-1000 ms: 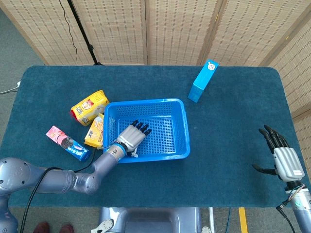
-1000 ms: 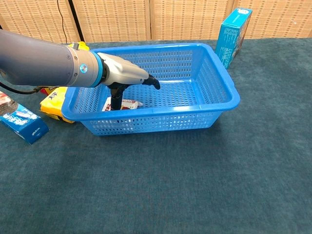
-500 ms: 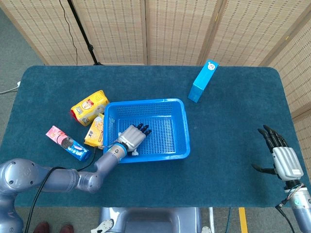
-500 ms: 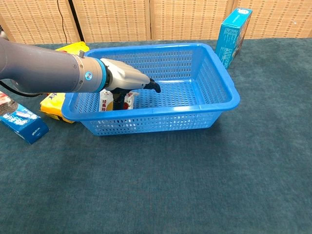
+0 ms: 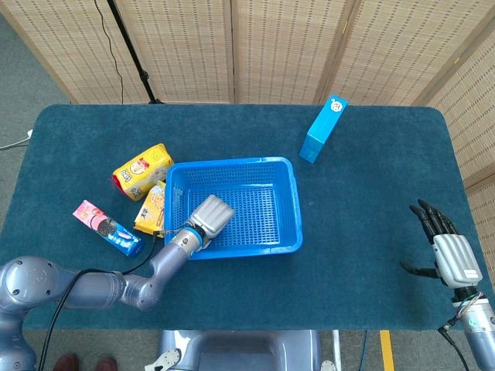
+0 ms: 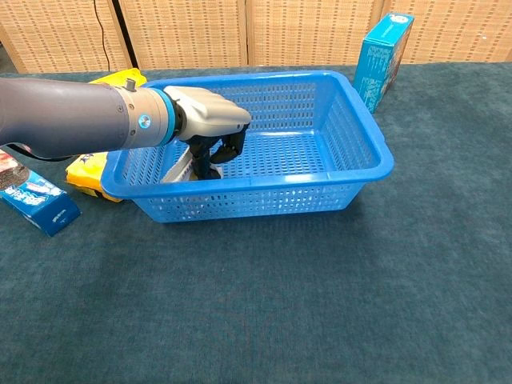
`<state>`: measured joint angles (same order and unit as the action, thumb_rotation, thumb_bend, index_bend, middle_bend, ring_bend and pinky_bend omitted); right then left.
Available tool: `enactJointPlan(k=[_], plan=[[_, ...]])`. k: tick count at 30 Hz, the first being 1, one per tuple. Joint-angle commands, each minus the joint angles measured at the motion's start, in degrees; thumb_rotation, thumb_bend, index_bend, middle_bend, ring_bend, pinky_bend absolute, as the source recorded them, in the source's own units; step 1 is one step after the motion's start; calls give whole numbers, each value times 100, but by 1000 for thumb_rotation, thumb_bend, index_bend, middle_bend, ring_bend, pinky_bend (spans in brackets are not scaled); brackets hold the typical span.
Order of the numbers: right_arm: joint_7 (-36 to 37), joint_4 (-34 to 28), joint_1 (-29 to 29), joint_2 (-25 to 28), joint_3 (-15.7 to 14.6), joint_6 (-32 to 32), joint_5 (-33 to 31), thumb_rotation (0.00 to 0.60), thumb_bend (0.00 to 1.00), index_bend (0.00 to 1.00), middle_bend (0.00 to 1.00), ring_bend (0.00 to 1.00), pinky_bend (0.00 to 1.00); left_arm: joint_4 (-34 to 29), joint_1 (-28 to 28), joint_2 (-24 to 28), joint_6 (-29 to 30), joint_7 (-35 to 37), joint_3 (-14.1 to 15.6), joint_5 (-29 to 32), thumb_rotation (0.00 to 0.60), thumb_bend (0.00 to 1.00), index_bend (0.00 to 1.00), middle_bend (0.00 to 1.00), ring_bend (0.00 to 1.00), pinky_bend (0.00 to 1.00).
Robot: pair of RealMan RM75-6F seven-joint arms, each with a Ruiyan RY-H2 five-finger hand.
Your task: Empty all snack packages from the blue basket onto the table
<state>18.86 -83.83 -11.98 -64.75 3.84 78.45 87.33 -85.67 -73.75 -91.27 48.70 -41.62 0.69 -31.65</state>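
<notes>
Left hand [image 6: 210, 120] is inside the blue perforated plastic basket [image 6: 352, 120], fingers curled around a small white snack packet [image 6: 182, 166] at its near-left corner. Right hand [image 5: 451, 251] hangs empty, fingers spread, over the table's right edge.

The table [image 5: 363, 185] is covered with a dark teal cloth. The blue basket [image 5: 288, 202] rests on it left of centre, about midway between the front edge and the back. Just beside the basket's left wall lies an orange snack packet [image 5: 151, 209], touching or nearly touching the wall. A yellow snack bag [image 5: 142, 169] lies next to it, toward the back-left. A pink-and-blue biscuit pack [image 5: 107, 228] lies nearer the left edge, apart from the basket. A blue carton [image 5: 322, 129] stands upright near the back edge, right of centre, close to the basket's back-right corner.
</notes>
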Motion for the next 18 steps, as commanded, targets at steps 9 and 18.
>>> enactJointPlan(k=[9,18], plan=[[21,-33,23,22,-1,70,33,600,0,0,0,0,99,-271,231,304,77,288,-176,-281,600,478,862,741,730,809],[23,-77,34,44,-17,117,91,600,0,0,0,0,100,-369,429,441,86,395,-134,-536,600,493,858,762,741,829]])
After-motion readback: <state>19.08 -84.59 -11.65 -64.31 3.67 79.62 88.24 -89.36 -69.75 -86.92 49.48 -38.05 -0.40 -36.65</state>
